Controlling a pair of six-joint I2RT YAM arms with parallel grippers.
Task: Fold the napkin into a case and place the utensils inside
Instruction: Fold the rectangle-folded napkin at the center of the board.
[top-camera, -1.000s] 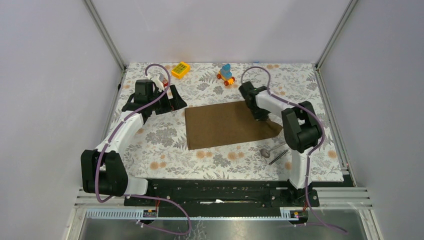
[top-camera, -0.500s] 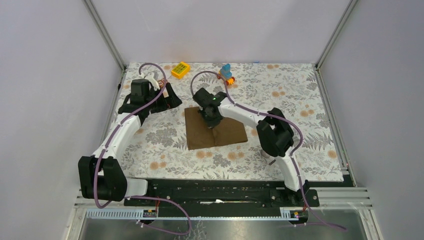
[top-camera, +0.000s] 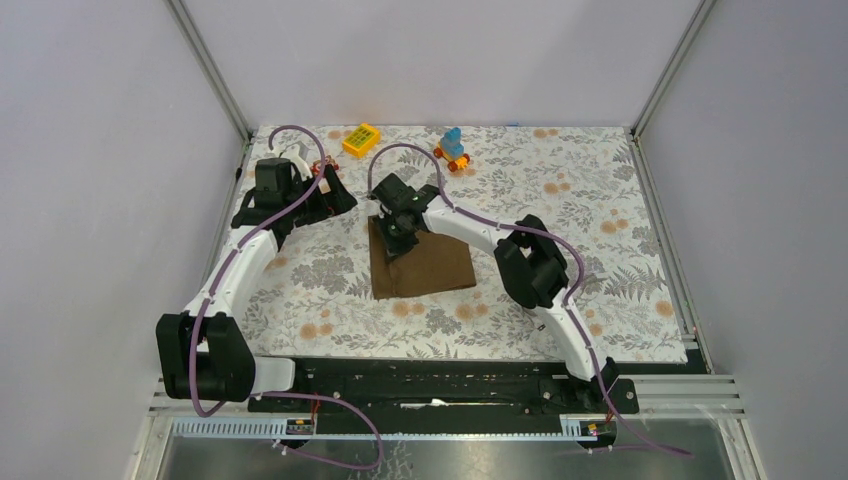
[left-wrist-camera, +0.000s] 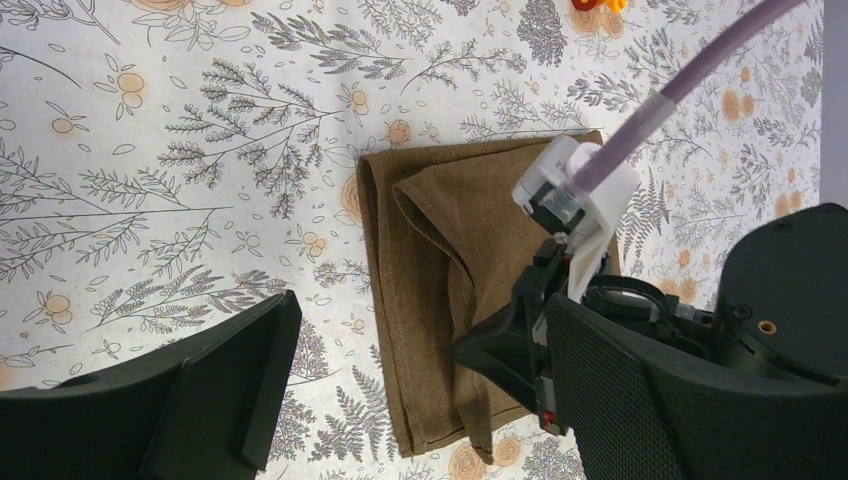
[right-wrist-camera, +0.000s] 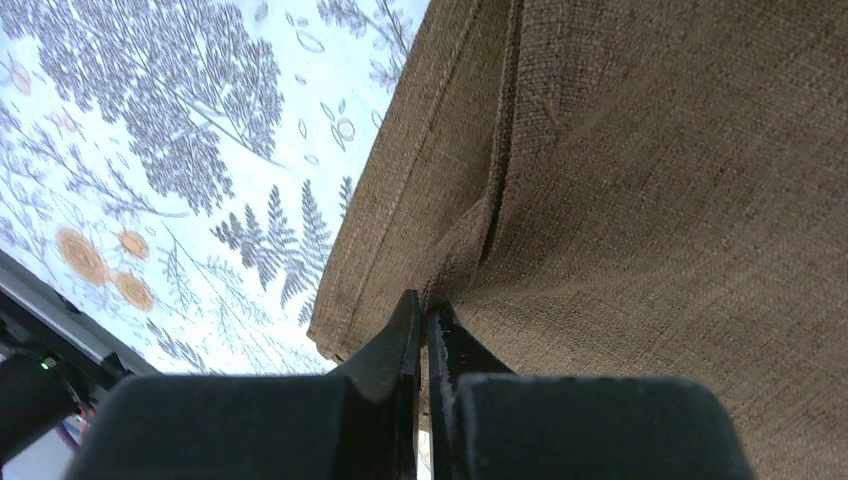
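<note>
The brown napkin (top-camera: 430, 268) lies folded over on itself on the floral tablecloth (top-camera: 600, 200). My right gripper (top-camera: 397, 246) is shut on its upper layer near the left edge; in the right wrist view the closed fingertips (right-wrist-camera: 425, 308) pinch a pleat of cloth (right-wrist-camera: 650, 150). My left gripper (top-camera: 330, 195) hovers open just left of the napkin's far corner. In its wrist view its wide-apart fingers (left-wrist-camera: 230, 380) frame the doubled napkin (left-wrist-camera: 430, 250) and the right arm's finger (left-wrist-camera: 500, 350). The utensils are hidden.
A yellow block (top-camera: 361, 139) and a blue toy car (top-camera: 453, 148) sit near the back edge. A small red and white toy (top-camera: 322, 165) lies beside the left wrist. The right arm's elbow (top-camera: 530, 270) stretches across the near right of the cloth.
My right gripper has carried the napkin's right edge leftward over the cloth, halving its width. The left arm has shifted slightly left. The utensils went out of sight behind the right arm.
</note>
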